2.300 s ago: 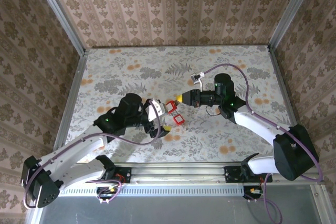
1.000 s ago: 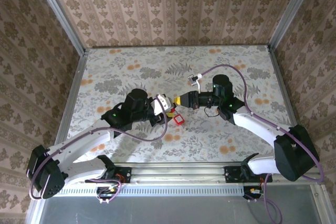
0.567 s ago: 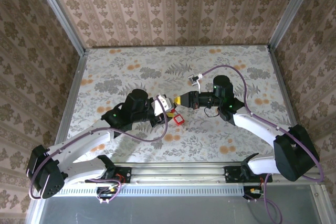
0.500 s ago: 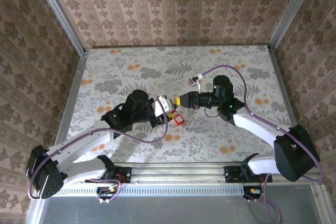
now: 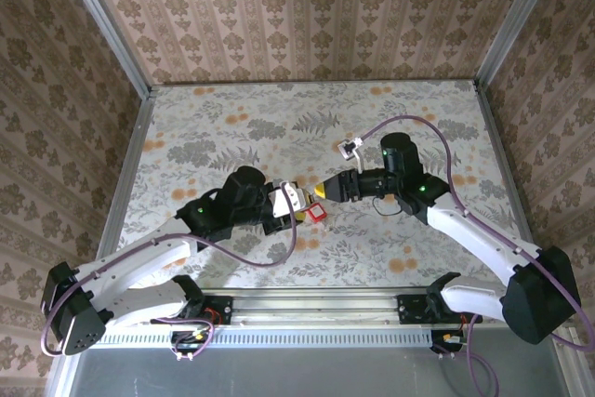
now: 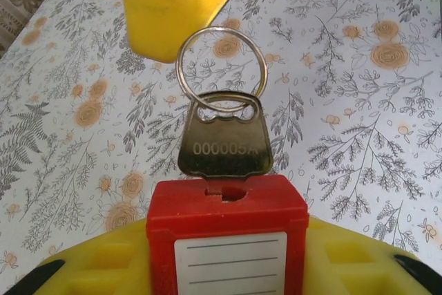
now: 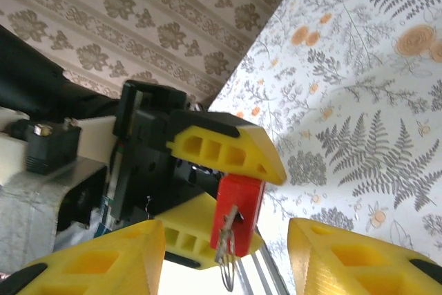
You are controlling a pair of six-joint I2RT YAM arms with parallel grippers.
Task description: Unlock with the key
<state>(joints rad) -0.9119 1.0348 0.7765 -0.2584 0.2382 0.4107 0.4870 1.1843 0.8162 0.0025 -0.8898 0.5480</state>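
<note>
Both arms reach in over the table's middle, wrists nearly nose to nose. The left gripper [image 5: 297, 202] clamps a red padlock [image 6: 228, 222] between its yellow fingers, and the key [image 6: 223, 144] sits in the padlock's keyhole (a split ring [image 6: 221, 67] threads its head). The right gripper [image 5: 322, 190] faces it, jaws parted, close by the ring. Beneath is a floral-print table [image 5: 232, 127], with wallpapered walls [image 5: 307, 16] on three sides.

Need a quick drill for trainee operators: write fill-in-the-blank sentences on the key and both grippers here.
1. The key is inserted in a red ___ held by the left gripper.
2. A metal ___ passes through the key's head.
3. The right gripper has its jaws ___, either side of the key without gripping it.
Missing words: padlock; ring; open.
</note>
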